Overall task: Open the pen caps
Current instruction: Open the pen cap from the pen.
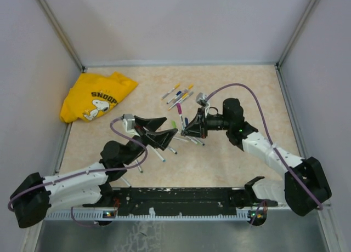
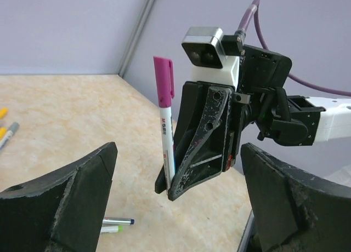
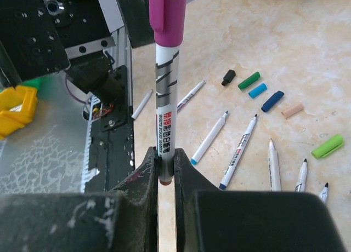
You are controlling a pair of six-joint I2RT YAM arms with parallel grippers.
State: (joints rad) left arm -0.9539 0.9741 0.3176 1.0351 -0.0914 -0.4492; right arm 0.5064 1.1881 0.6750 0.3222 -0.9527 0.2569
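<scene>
One pen (image 3: 166, 115) is gripped at its tail end by the right fingers (image 3: 140, 181); the wide-open left fingers (image 2: 82, 181) should close squarely on its purple cap (image 2: 163, 79) and pull straight.

Magenta cap (image 2: 163, 79) on upright pen (image 2: 168, 148); six loose caps (image 3: 249, 80) on table (image 3: 263, 33).

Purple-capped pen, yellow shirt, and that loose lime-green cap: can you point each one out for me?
purple-capped pen (image 2: 167, 137): left wrist view, on its white barrel.
yellow shirt (image 1: 82, 97): top view, on plain cloth left of the print.
lime-green cap (image 3: 327, 145): right wrist view, on its middle.
</scene>
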